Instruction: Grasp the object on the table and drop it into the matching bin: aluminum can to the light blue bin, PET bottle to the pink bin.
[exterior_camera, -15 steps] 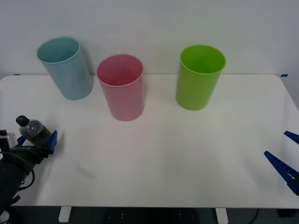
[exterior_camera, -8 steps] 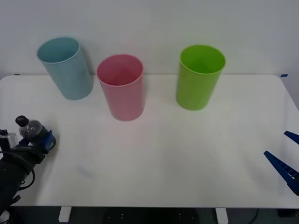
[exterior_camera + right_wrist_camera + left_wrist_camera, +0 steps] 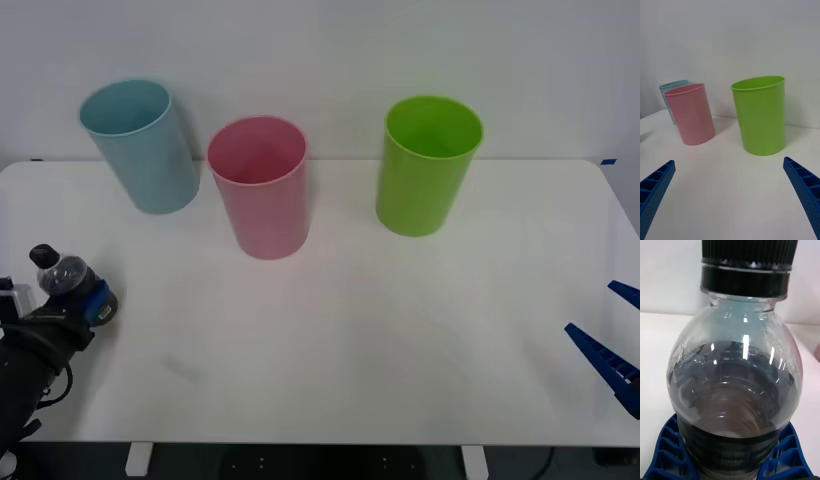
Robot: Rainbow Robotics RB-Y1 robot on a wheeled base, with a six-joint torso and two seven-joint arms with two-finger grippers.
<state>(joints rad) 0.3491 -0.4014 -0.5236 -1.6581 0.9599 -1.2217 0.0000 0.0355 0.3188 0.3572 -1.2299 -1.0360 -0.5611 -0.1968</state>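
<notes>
- Left gripper (image 3: 88, 303) of mine sits at the near left edge of the table (image 3: 400, 330), with its blue ribbed fingers (image 3: 670, 450) clamped on the lower body of the PET bottle (image 3: 66, 277).
- From my left wrist, the PET bottle (image 3: 735, 390) stands between the two fingers, its dark lower body pressed against them on both sides and its clear shoulder and black cap (image 3: 747, 266) rising above them.
- From the front, the bottle leans a little, its cap (image 3: 43, 255) pointing up and toward my left, away from the bins.
- I cannot tell whether the bottle's base touches the tabletop or hangs just above it.
- My right gripper (image 3: 612, 345) is parked at the near right edge of the table, fingers spread wide and holding nothing; from that wrist its two blue fingers (image 3: 657, 187) sit far apart at the corners.
- Pink bin (image 3: 262, 195) stands upright toward the back of the table, well apart from my left gripper and the bottle.
- Light blue bin (image 3: 142, 150) stands just to the left of the pink one, a little farther back.
- Green bin (image 3: 424, 170) stands upright to the right of the pink one, with a clear gap between them.
</notes>
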